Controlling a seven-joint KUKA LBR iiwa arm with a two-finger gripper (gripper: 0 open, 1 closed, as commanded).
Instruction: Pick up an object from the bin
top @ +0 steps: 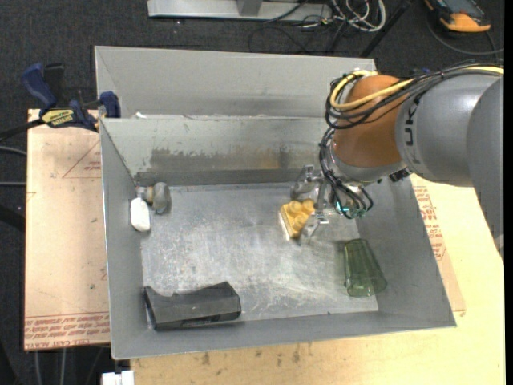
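My gripper hangs low over the right middle of the bin floor, under the orange wrist cover. A small yellow crumpled thing sits right at the fingers, and one metal finger stands against its right side. A green see-through bottle-like thing lies on the floor below and to the right of the gripper.
A dark grey rectangular block lies near the bin's front left corner. A small white piece and a grey rounded piece rest by the left wall. The arm and its cables come in from the right.
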